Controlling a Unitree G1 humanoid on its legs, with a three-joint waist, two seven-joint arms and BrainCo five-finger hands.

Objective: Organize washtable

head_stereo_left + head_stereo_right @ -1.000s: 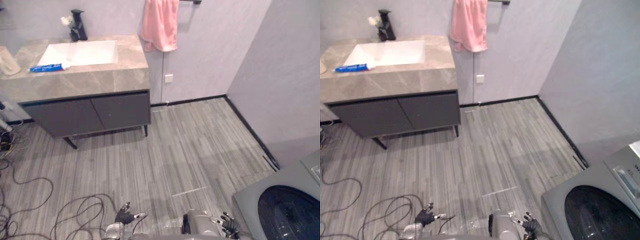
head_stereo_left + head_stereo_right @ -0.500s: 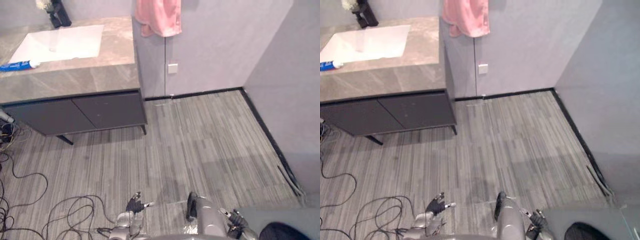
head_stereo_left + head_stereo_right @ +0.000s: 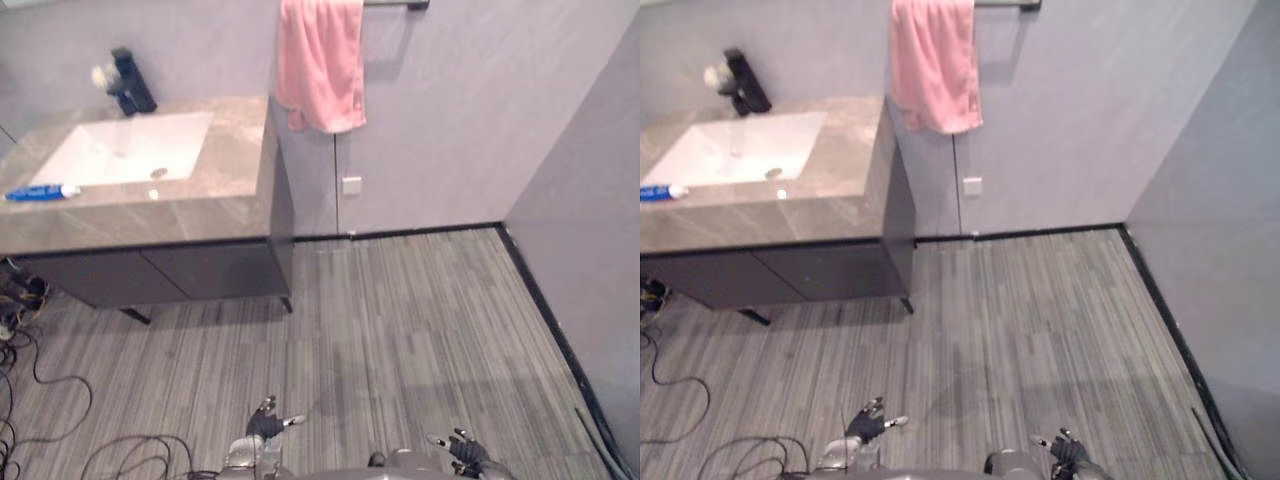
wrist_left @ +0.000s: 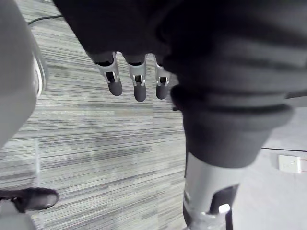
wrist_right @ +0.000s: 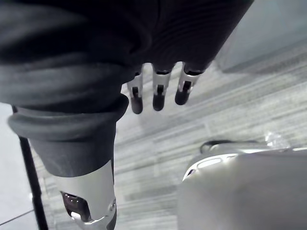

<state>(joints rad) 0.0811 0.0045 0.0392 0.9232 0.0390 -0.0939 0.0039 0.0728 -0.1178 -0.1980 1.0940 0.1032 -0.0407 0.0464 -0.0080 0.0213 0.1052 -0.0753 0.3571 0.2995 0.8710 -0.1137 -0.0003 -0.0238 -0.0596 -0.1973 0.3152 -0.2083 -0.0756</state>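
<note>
Both arms hang low over the floor, the left robot hand [image 3: 266, 425] and right robot hand [image 3: 465, 452] loose-fingered and empty, likely because the robot stands well apart from the counter [image 3: 235, 150]. On that counter, a blue tube [image 3: 40, 192] lies at the sink's [image 3: 130, 148] front corner, far beyond either hand; a pink towel [image 3: 320, 62] hangs beside the counter's end.

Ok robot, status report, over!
Left hand open, right hand open, both empty. Blue tube on washtable beside sink, far ahead. Pink towel hangs alongside.
</note>
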